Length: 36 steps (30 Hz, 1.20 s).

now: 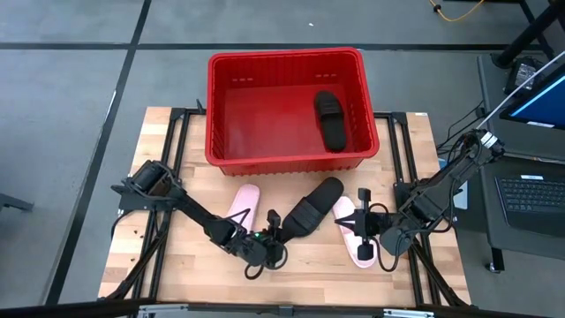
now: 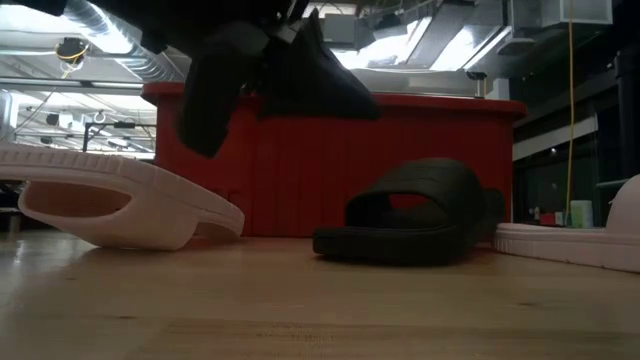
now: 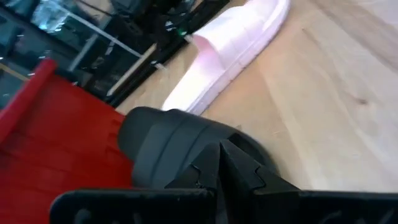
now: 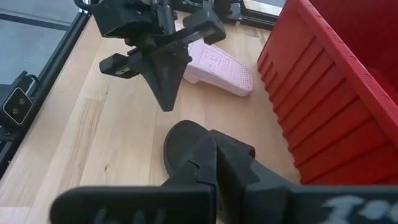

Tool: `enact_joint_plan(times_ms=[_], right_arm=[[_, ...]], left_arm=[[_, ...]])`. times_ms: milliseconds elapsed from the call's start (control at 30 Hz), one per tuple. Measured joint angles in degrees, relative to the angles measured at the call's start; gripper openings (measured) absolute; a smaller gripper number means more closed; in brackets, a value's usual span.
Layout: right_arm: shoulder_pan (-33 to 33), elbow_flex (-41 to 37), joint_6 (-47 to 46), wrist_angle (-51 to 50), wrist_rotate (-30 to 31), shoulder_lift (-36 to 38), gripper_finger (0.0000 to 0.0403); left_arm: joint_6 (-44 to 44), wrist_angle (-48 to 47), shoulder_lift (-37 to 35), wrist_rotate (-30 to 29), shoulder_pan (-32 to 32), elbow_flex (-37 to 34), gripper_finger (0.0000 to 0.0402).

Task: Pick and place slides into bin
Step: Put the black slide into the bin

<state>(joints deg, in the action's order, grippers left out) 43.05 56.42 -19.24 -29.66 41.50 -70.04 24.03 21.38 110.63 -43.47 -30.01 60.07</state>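
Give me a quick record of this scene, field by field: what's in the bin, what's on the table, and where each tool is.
in bin: one black slide in the red bin
on table: black slide in the middle, pink slide to its left, pink slide to its right
left tool: shut, at the middle black slide's near end; contact unclear
right tool: shut, over the right pink slide
slides left to place: three

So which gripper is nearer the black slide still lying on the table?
Left. The left gripper hangs shut at the black slide's near end, close to it. The right gripper sits shut farther off, over the pink slide beside it.
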Motion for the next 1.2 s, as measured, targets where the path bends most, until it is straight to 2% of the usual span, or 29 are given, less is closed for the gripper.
enact_joint_plan(times_ms=[133,267,500,667,900,1200], right_arm=[[0.0,0.0,0.0,0.0,0.0,0.0,0.0006],[0.0,0.0,0.0,0.0,0.0,0.0,0.0006],[0.0,0.0,-0.1,0.0,0.0,0.0,0.0006],[0.0,0.0,-0.1,0.0,0.0,0.0,0.0006],[0.0,0.0,-0.1,0.0,0.0,0.0,0.0006],[-1.0,0.0,-0.1,-0.2,0.0,0.0,0.0006]], left_arm=[[-2.3,-2.1,0.0,5.0,1.4,0.0,0.0008],[-5.5,-3.5,0.0,6.9,3.0,0.0,0.0028],[-6.3,-3.7,0.0,5.8,4.7,0.0,0.0094],[-2.2,-4.9,0.0,5.5,5.0,0.0,0.0125],[4.2,-7.2,0.0,2.9,4.5,0.0,0.013],[7.1,-5.2,1.6,0.9,5.3,0.0,0.0131]])
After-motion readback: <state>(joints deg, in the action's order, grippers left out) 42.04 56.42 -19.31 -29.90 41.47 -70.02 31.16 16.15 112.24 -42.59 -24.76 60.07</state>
